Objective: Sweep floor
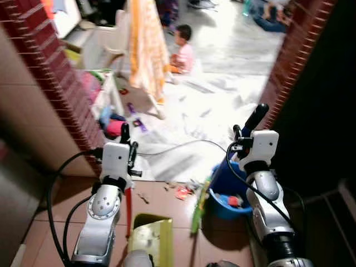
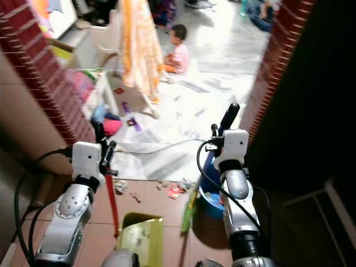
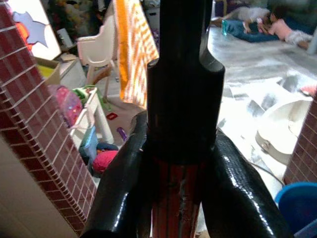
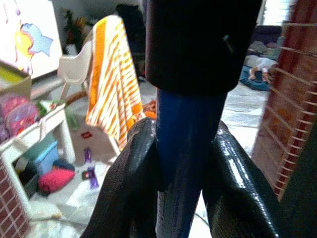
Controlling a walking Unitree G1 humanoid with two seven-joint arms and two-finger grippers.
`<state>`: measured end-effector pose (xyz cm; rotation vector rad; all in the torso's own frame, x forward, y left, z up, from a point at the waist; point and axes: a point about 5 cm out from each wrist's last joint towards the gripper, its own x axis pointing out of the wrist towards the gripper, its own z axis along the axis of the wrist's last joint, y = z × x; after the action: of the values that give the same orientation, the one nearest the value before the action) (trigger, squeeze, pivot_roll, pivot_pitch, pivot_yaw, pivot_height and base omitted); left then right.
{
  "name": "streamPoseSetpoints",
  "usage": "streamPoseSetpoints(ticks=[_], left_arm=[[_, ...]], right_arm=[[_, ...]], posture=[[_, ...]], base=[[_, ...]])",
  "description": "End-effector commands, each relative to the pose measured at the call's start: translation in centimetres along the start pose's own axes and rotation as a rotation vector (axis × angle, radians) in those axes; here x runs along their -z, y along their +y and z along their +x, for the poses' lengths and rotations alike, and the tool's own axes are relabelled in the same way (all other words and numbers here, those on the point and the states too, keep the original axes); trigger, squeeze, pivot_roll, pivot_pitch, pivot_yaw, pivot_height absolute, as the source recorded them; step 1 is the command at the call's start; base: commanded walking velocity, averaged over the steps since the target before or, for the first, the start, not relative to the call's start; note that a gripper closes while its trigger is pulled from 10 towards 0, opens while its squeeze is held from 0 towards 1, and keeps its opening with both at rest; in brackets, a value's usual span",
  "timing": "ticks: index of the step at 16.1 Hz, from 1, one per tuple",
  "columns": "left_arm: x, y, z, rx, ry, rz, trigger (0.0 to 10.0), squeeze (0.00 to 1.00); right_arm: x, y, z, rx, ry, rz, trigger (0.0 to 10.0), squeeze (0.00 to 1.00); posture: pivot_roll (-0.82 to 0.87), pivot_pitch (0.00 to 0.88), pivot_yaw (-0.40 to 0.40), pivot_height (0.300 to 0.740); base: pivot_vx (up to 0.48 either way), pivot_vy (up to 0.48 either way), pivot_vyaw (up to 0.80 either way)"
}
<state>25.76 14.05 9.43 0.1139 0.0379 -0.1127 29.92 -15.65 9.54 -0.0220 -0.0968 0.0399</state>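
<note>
Silver jointed arms, white wrist housings, black cables, glossy black fingers (image 3: 119, 188)

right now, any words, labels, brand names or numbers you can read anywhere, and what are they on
None can be read.
The wall picture shows coloured shapes, no letters.
The wrappers on the floor are too small and blurred to read.
The red handle in the left hand and the blue handle in the right hand carry no print.

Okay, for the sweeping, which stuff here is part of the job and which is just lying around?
Part of the job:
left tool gripping the red dustpan handle
yellow dustpan
right tool gripping the blue broom handle
scraps on floor

Just lying about:
orange striped towel
white plastic chair
pink ball
</note>
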Motion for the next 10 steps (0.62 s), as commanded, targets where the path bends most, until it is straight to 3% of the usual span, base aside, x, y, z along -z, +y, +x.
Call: streamPoseSetpoints(ticks=[1, 6, 10], left_arm=[[-1.4, 0.1, 0.8, 0.006, -0.060, 0.021, 10.0, 0.00], [-1.8, -0.1, 1.0, 0.002, -0.066, 0.004, 10.0, 0.00], [-0.9, -0.3, 0.5, 0.031, -0.027, -0.010, 10.0, 0.00]], right_arm=[[-1.4, 0.9, 1.4, -0.045, -0.040, -0.027, 10.0, 0.00], [-2.0, 1.9, 2.3, -0.094, -0.071, -0.108, 10.0, 0.00], [-1.2, 1.3, 2.0, -0.064, -0.042, -0.173, 10.0, 0.00]], posture=[[0.03, 0.000, -0.031, 0.740], [0.03, 0.000, -0.038, 0.740], [0.03, 0.000, -0.024, 0.740]], base=[[0.000, 0.480, 0.00], [0.000, 0.480, 0.00], [0.000, 0.480, 0.00]])
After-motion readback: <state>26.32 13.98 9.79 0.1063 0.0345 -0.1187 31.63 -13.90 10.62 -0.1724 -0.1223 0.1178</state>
